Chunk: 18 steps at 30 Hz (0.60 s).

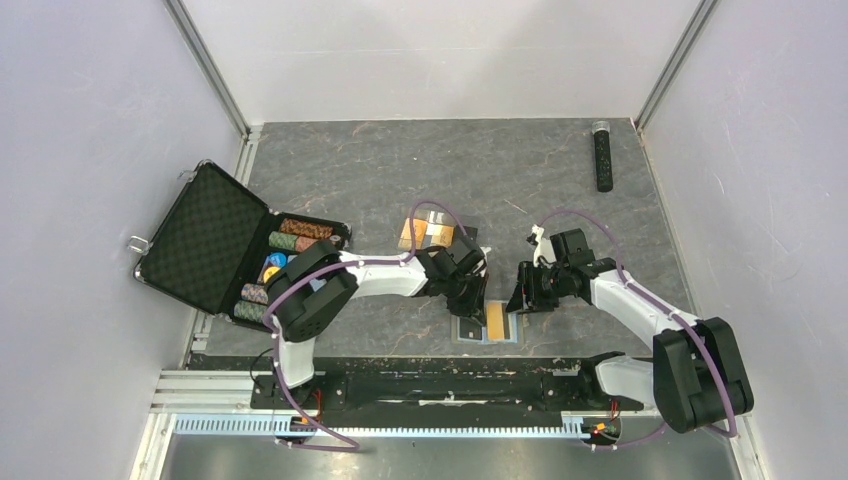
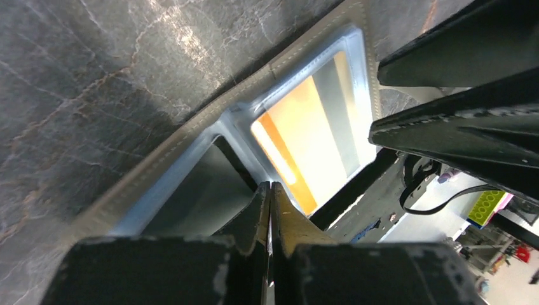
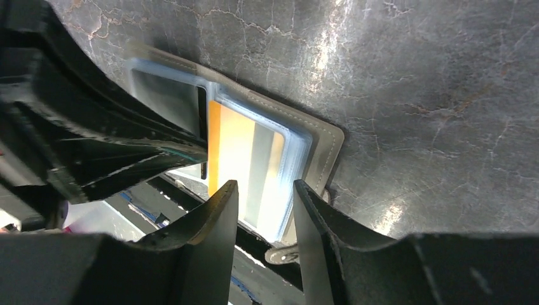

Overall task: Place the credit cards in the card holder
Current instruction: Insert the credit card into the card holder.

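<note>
The card holder lies open near the table's front edge, its light blue sleeves facing up. An orange-gold credit card sits in its right-hand sleeve. It shows as a bright card in the left wrist view and as the card inside the taupe cover in the right wrist view. My left gripper is shut, tips over the holder's left leaf, with nothing seen between them. My right gripper is open just above the holder's right edge, holding nothing. More credit cards lie farther back.
A big black poker-chip case stands open at the left, with chip stacks inside. A small clear box sits beside the spare cards. A black cylinder lies at the back right. The holder's snap tab reaches the table's front edge.
</note>
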Available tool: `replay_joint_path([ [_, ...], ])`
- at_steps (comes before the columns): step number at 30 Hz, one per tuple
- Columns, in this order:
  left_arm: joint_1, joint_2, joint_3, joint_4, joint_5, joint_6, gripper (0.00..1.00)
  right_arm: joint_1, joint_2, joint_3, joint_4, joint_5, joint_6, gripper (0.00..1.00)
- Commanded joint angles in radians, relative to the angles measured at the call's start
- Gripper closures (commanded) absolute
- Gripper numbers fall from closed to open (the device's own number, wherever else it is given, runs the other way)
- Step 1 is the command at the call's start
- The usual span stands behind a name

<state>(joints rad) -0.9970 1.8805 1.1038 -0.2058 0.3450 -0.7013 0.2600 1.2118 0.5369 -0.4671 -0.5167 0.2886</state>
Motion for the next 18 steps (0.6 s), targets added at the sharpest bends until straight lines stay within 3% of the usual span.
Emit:
replay_joint_path([
  [1, -0.012, 0.041, 0.039, 0.042, 0.024, -0.052, 0.95, 0.005, -0.005, 0.019, 0.029, -0.003, 0.003, 0.61],
  [12, -0.024, 0.102, 0.079, 0.046, 0.045, -0.053, 0.98, 0.008, 0.035, -0.032, 0.076, -0.014, 0.009, 0.68],
  [18, -0.025, 0.108, 0.073, 0.024, 0.031, -0.045, 0.98, 0.008, 0.017, -0.005, 0.014, 0.076, -0.011, 0.66],
])
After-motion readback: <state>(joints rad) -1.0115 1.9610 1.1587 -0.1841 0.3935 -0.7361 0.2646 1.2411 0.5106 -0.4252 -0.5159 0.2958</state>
